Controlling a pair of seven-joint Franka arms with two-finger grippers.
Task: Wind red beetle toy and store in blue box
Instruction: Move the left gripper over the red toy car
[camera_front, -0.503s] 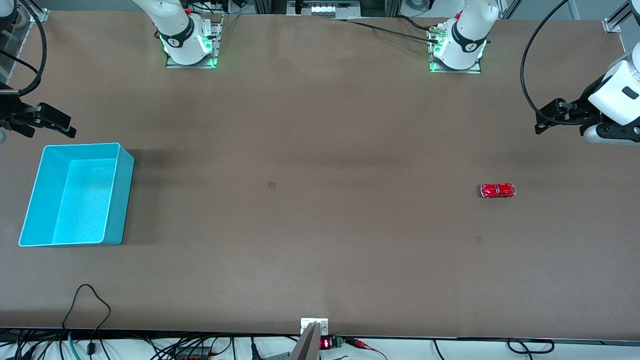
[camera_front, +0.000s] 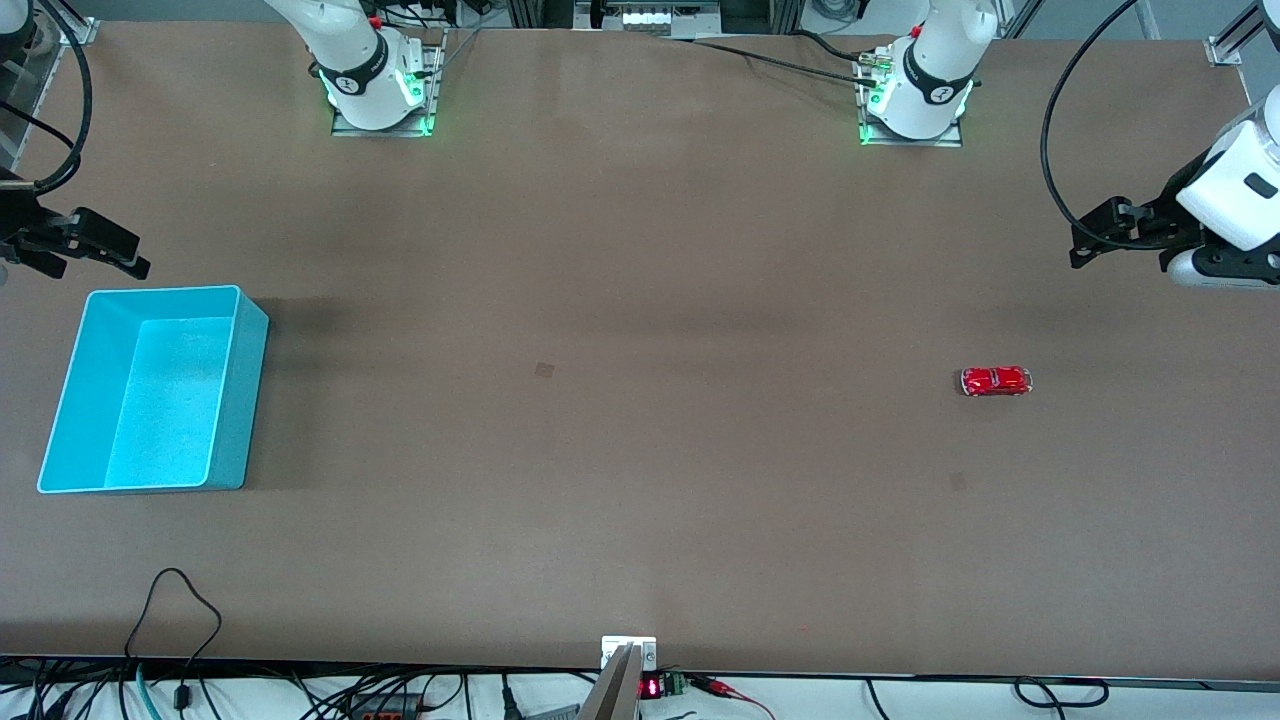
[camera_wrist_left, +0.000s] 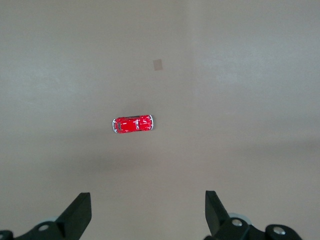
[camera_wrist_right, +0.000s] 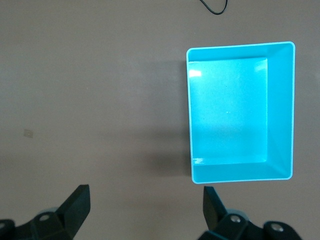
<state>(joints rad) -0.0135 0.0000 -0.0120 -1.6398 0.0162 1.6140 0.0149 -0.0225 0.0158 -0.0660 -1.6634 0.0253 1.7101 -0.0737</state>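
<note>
The red beetle toy (camera_front: 996, 381) stands on its wheels on the brown table toward the left arm's end; it also shows in the left wrist view (camera_wrist_left: 132, 124). My left gripper (camera_front: 1085, 244) hangs open and empty in the air near the table's edge at that end, apart from the toy; its open fingers frame bare table in its wrist view (camera_wrist_left: 148, 212). The blue box (camera_front: 155, 388) stands empty and upright at the right arm's end; it also shows in the right wrist view (camera_wrist_right: 240, 111). My right gripper (camera_front: 125, 252) hangs open and empty beside the box (camera_wrist_right: 146, 207).
A black cable loop (camera_front: 175, 600) lies on the table at the edge nearest the front camera, near the box. The arms' bases (camera_front: 380, 95) (camera_front: 915, 105) stand along the table's edge farthest from the front camera. A small pale mark (camera_front: 544, 370) is on the table's middle.
My right gripper has shifted very slightly; the toy, the box and the left gripper have not moved.
</note>
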